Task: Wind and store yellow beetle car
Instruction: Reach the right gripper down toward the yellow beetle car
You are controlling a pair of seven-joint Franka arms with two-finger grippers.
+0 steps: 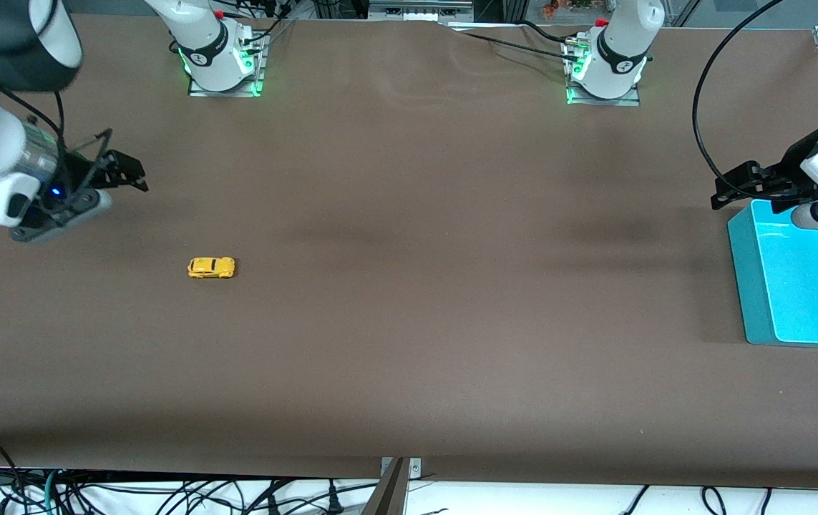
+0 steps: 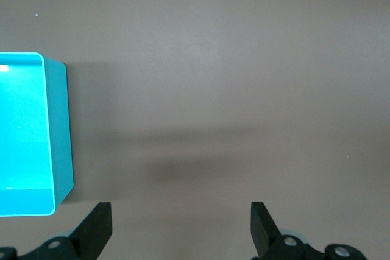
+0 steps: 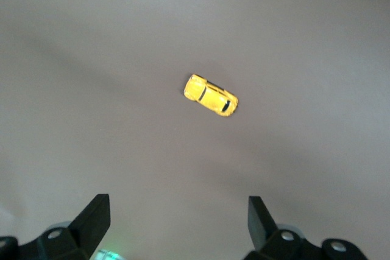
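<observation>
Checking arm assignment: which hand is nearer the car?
Right. The right hand hangs open over bare table at the right arm's end, close to the car. The left hand hangs open by the bin at the table's left-arm end.

Glossy yellow beetle car (image 1: 211, 267), matt brown table (image 1: 409, 322), smooth turquoise plastic bin (image 1: 756, 286).

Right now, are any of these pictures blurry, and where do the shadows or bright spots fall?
Front view: sharp, with soft dark shadow bands on the table and green glow at both arm bases. Right wrist view: the yellow beetle car looks slightly soft. Left wrist view: crisp, the turquoise bin casts a shadow beside it, and its floor is washed out bright.
</observation>
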